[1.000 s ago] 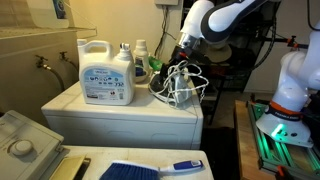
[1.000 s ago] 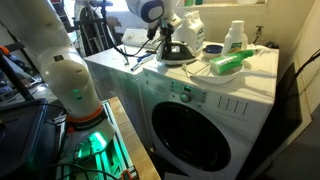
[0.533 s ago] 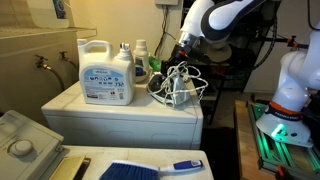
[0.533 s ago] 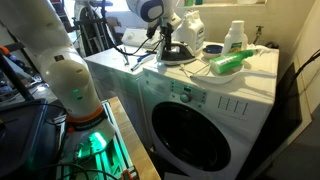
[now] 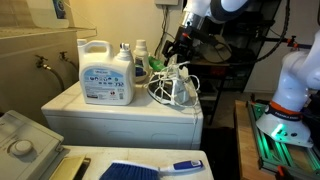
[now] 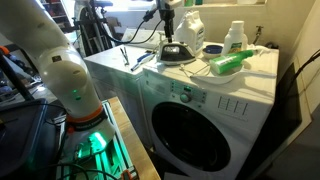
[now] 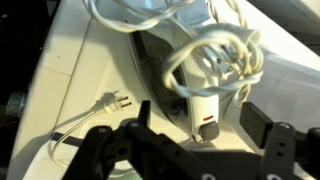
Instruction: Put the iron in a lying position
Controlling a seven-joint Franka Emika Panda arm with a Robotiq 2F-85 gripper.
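Note:
The white iron [image 5: 180, 88] lies on top of the washing machine [image 5: 120, 112], its cord looped over it in coils. In an exterior view its dark body [image 6: 175, 53] rests flat near the machine's left edge. My gripper [image 5: 181, 48] hangs a short way above it, open and holding nothing, also seen just over the iron [image 6: 166, 17]. In the wrist view the iron's handle [image 7: 205, 95] sits between and below my spread fingers [image 7: 268, 125], with the gripper [image 7: 200, 125] clear of it.
A large white detergent jug [image 5: 105, 72] and smaller bottles [image 5: 140, 58] stand beside the iron. A green bottle [image 6: 228, 62] lies on the washer next to a white bottle [image 6: 235, 35]. The cord's plug [image 7: 115, 100] trails across the lid. A blue brush [image 5: 140, 169] lies in front.
My gripper has opened and risen above the iron. The iron still lies on the washer top.

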